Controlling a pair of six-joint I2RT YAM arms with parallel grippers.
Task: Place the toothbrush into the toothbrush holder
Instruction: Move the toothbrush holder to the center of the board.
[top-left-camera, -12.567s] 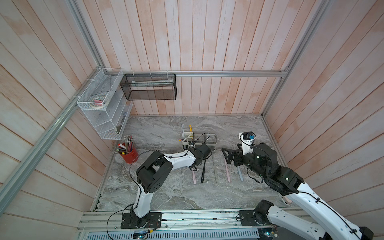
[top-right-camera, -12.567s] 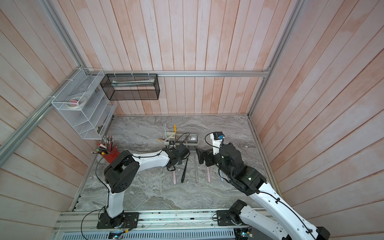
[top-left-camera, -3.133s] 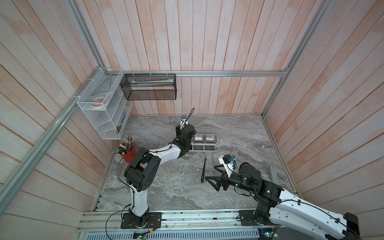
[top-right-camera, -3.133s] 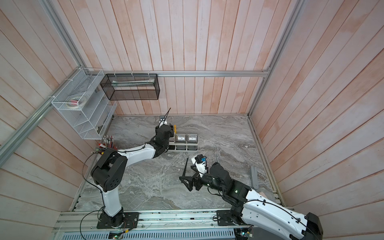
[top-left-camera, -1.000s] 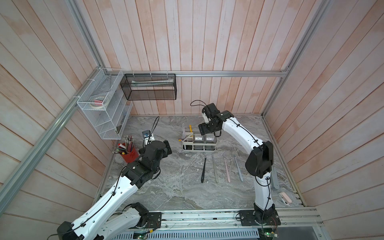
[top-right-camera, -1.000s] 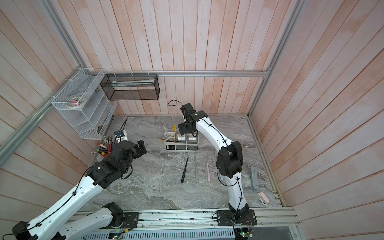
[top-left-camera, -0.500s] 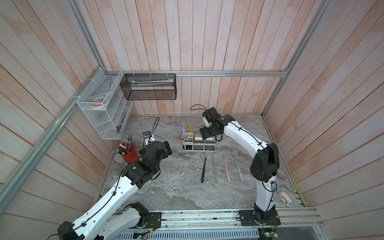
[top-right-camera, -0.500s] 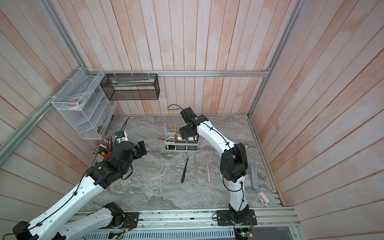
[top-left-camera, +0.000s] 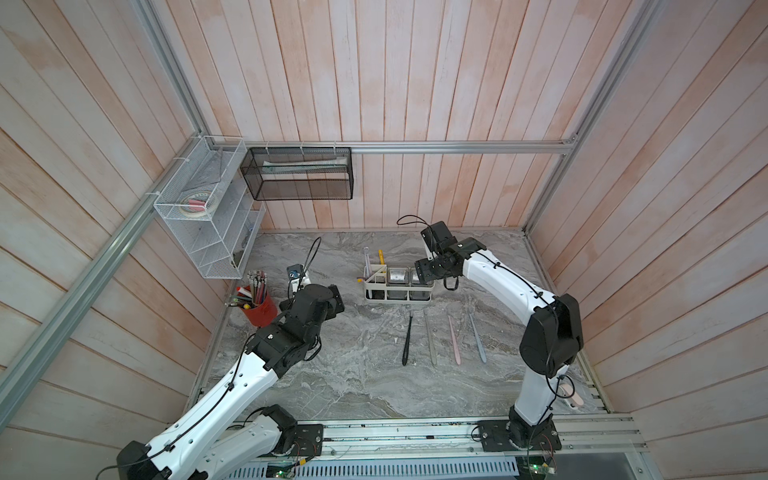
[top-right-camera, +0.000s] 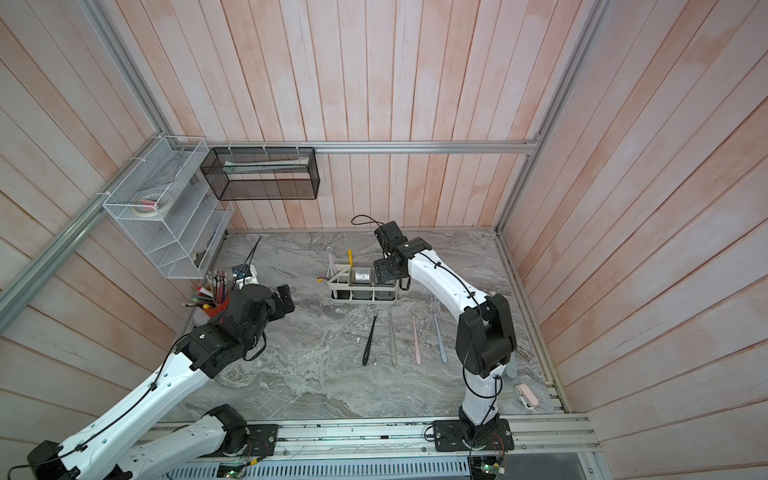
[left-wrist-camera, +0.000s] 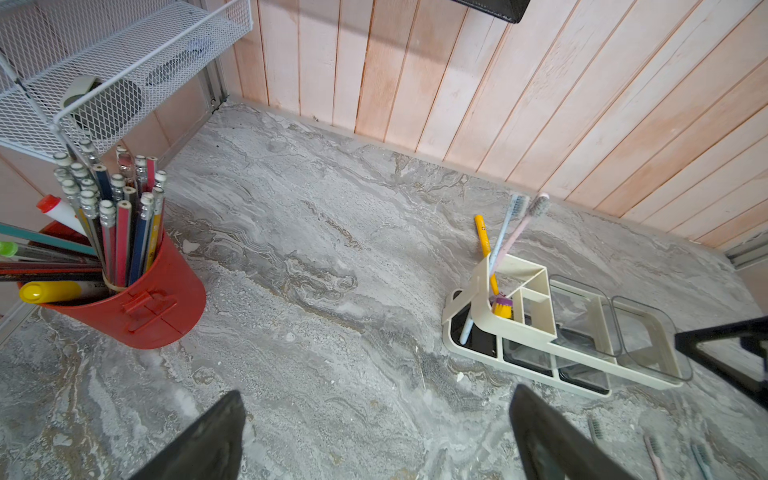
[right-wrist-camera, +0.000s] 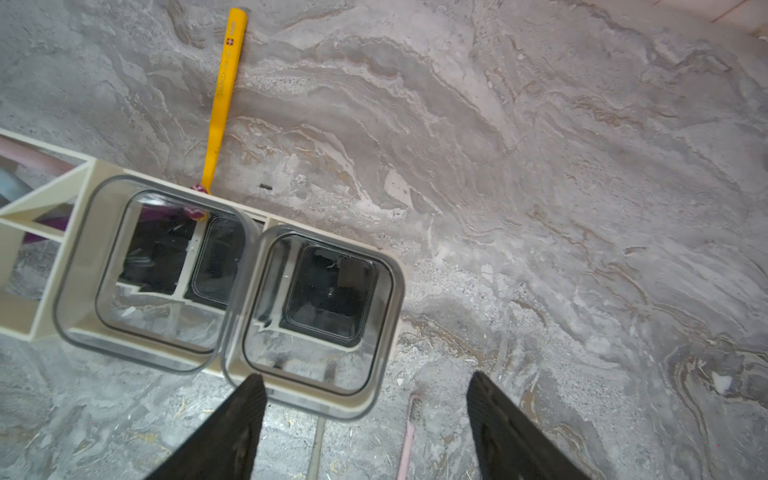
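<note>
A: What sits at the left edge of the worktop (top-left-camera: 353, 374)?

B: A red cup (top-left-camera: 262, 311) crammed with pens and pencils. Just right of it hovers the left gripper (top-left-camera: 333, 297). Its wrist view shows the jaws spread wide, with only bare marble between them.

A: And the holder?

B: The holder (top-left-camera: 399, 298) stands upright mid-worktop, nearer the back edge than the front. Three brushes lean in its left, divided section: the yellow brush (left-wrist-camera: 482, 237) handle up, the pink brush (left-wrist-camera: 517, 235) and the blue brush (left-wrist-camera: 506, 230) heads up. Two clear cups (right-wrist-camera: 75, 270) fill the rest of the frame, in a row to the right.

A: Where is the right gripper?

B: The right gripper (top-left-camera: 424, 273) hangs over the holder's right end, pointing down. Its jaws are parted and grasp nothing. One finger (right-wrist-camera: 245, 415) overlaps the end cup's rim in the wrist view, and I cannot tell whether it touches.

A: Any brushes not in the holder?

B: Four lie flat in front of the holder, towards the right edge. From the left they are the black brush (top-left-camera: 407, 338), the grey brush (top-left-camera: 430, 340), the loose pink brush (top-left-camera: 453, 340) and the loose blue brush (top-left-camera: 476, 337). They are roughly parallel, apart from one another and well clear of both grippers.
</note>
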